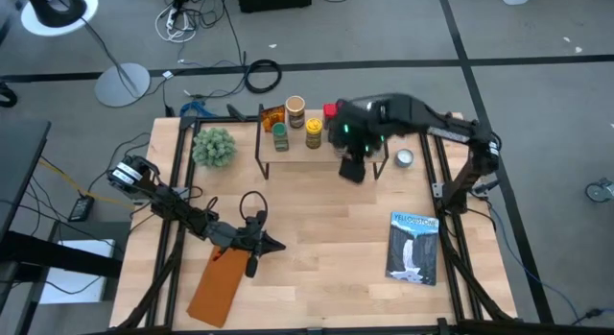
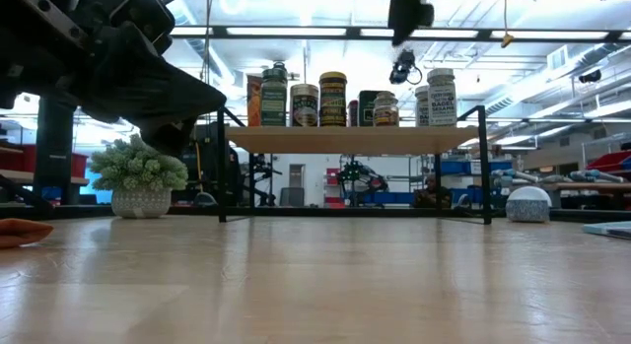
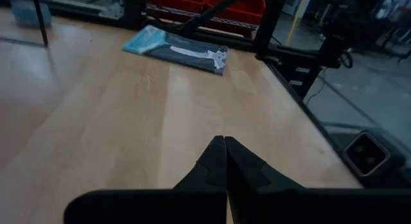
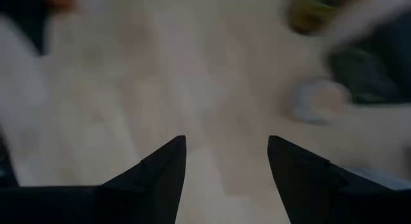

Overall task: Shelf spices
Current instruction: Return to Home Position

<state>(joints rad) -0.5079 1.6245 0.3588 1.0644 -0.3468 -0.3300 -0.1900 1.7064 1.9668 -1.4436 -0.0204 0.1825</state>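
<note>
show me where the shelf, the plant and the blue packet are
shelf (image 2: 355,139), low view, front edge of the wooden board
plant (image 1: 213,146), high view, middle of the green foliage
blue packet (image 1: 414,246), high view, centre of its cover

Bright, even overhead light floods the worktop (image 1: 317,220).
Ceiling strip lights (image 2: 296,33) glare white in the low view, backlighting the spices (image 2: 333,98) on the shelf (image 2: 350,139) and reducing the near arm (image 2: 118,63) to a silhouette; the wood carries a pale sheen, and shadows in the high view are faint.
</note>
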